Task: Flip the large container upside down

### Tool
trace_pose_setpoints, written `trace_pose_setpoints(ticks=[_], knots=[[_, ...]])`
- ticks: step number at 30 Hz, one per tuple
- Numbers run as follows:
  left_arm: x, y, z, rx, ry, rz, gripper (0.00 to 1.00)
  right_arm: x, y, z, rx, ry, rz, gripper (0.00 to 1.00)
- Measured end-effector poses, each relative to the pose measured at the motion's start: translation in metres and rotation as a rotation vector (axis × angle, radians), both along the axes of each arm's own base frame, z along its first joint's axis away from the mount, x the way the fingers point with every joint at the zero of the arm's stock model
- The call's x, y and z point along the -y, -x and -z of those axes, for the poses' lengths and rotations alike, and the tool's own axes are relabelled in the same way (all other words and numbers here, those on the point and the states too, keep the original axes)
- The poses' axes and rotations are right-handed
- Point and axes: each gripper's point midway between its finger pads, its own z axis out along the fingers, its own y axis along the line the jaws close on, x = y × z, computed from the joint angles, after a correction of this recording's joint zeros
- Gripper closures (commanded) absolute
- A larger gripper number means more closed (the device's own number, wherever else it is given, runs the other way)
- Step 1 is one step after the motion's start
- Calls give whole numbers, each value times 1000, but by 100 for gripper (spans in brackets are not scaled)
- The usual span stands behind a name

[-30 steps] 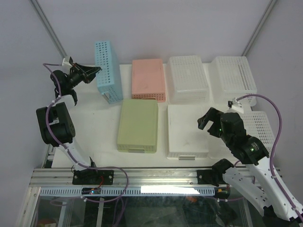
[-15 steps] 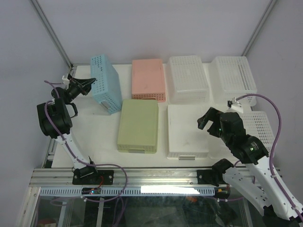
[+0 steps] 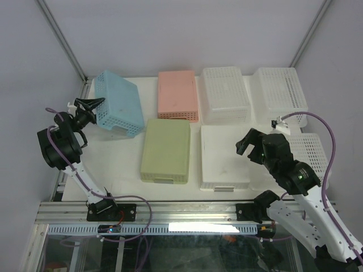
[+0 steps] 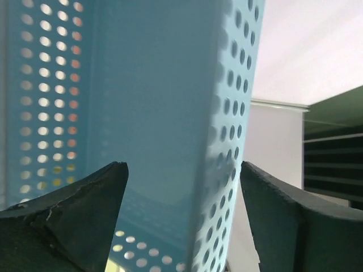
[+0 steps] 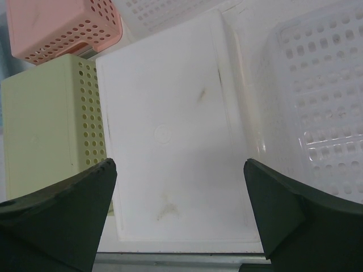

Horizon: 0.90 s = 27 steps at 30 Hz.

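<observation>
The large container is the blue perforated basket (image 3: 118,103) at the back left; it is still tilted, with its left side off the table. My left gripper (image 3: 92,107) is open at the basket's left edge. In the left wrist view a corner of the blue basket (image 4: 142,85) runs between the spread fingers of the left gripper (image 4: 184,173), with a gap on each side. My right gripper (image 3: 248,144) hangs open over a white upturned container (image 3: 224,156). Nothing is between its fingers in the right wrist view, where the right gripper (image 5: 180,164) looks down on that white container (image 5: 164,113).
Around the blue basket stand a pink upturned container (image 3: 177,94) and a green one (image 3: 165,149). White baskets sit at the back (image 3: 225,93), back right (image 3: 281,88) and right (image 3: 311,152). The table's left edge (image 3: 74,170) is close to my left arm.
My left gripper has opened and let go of the blue basket. The basket is tipping over leftward from standing on its side towards bottom-up. The left arm has drawn back towards the left.
</observation>
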Motion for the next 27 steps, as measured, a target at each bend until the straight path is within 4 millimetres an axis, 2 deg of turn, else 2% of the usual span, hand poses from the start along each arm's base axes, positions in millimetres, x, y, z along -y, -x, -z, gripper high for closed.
trace_pose_setpoints(ticks=[3, 10, 15, 18, 23, 27], knots=[[-6, 0, 5, -32, -76, -27, 1, -1, 0, 1, -4, 0, -3, 1], [-39, -18, 14, -144, -418, -162, 1, -1, 0, 1, -7, 3, -3, 1], [-56, -8, 33, -265, -607, -209, 1, -1, 0, 1, -6, 2, -4, 1], [-64, -3, 38, -311, -675, -227, 1, -2, -1, 1, -4, 0, -6, 1], [-72, -3, 27, -329, -799, -258, 1, -3, -2, -1, 3, -4, -8, 1], [-70, -6, 9, -323, -920, -282, 1, -4, -4, -2, 10, -6, -10, 1]])
